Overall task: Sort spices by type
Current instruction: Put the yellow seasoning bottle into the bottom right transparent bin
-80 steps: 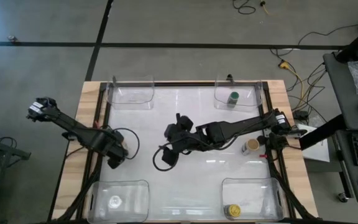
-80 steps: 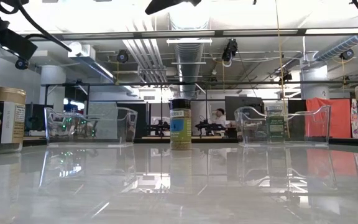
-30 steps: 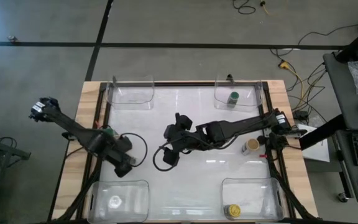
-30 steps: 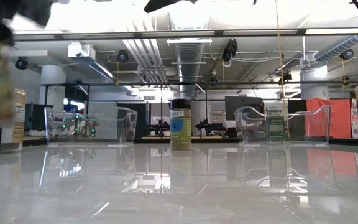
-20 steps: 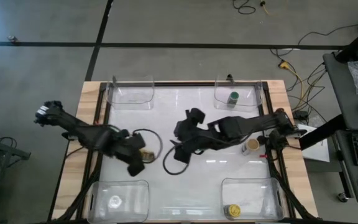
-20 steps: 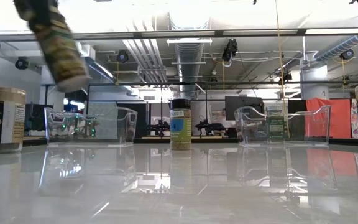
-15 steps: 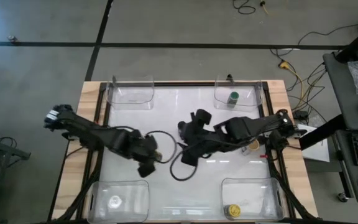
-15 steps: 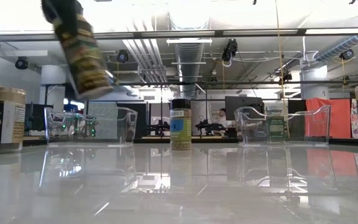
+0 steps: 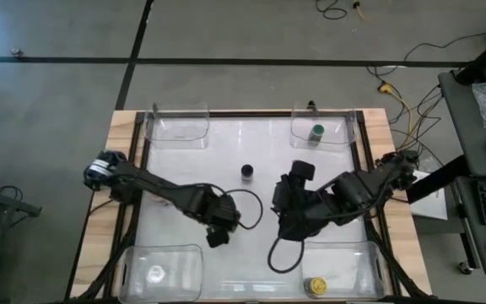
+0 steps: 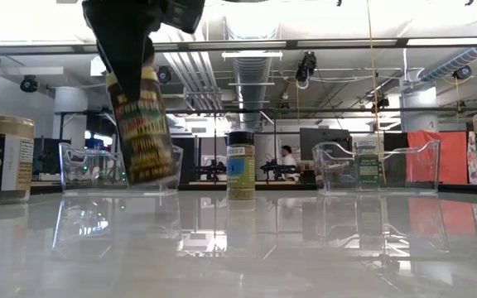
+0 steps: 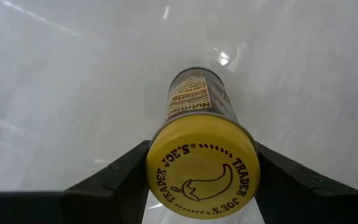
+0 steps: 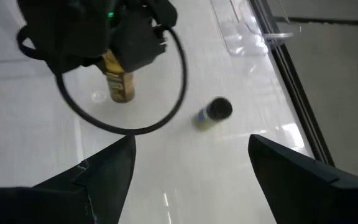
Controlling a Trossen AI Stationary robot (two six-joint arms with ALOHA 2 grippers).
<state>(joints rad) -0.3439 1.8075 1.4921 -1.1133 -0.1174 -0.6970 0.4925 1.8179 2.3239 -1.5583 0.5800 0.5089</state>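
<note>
From above, your left gripper [image 9: 218,230] hangs over the middle of the table [image 9: 260,160], and the jar it carries is hidden beneath it. Your right gripper [image 9: 287,221] sits close beside it, so a careless swing could knock the two arms together.

At table height, the yellow-lidded jar [image 10: 143,124] hangs tilted, its base just clear of the surface. Released like that, it would likely topple.

In your left wrist view, the fingers [image 11: 123,177] are part-open, clamped on either side of the yellow lid, the body pointing away beyond them. The grip is only on the lid, so a jolt may twist the jar loose.

In your right wrist view, the fingers [image 12: 104,171] stand wide and empty. Ahead of them stands a black-lidded jar [image 12: 214,111], easily bumped.
</note>
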